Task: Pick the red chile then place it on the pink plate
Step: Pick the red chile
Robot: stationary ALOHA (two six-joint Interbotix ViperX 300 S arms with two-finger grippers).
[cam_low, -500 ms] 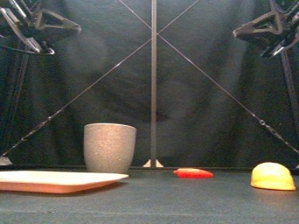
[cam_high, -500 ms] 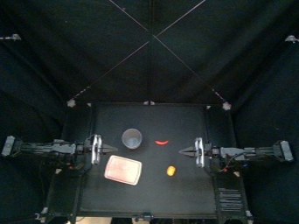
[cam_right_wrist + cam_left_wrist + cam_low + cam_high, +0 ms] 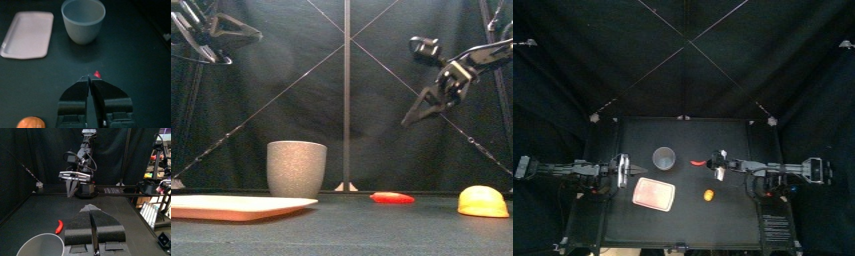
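Hidden: in the right wrist view most of the red chile [image 3: 97, 74] lies behind the jaw tips of the right gripper [image 3: 89, 78]. Only a small red end shows beside them.
Cut off: the yellow toy [image 3: 30, 123] is clipped by the edge of the right wrist view. The grey cup [image 3: 39, 245] is clipped in the left wrist view, where only part of its rim and wall shows.
Hard to make out: the top view does not show how high the right jaws are. The front view shows them high over the table [image 3: 647, 135], tilted down toward the left.
Red chile, position: flat on the table near its middle. It is to the right of the grey cup and behind the yellow toy, apart from both.
Red chile and right jaws: in the top view the chile is just to the left of the jaw tips. In the front view the tips hang well above it and do not touch it.
Right jaws: pressed together, with nothing held.
Left gripper [image 3: 91, 209]: raised at the table's left side, with its jaws together and nothing held. The chile lies ahead of them and off to one side, well apart.
Pink plate [image 3: 653, 193]: flat on the table, in front of the cup and left of the yellow toy. It is apart from the chile.
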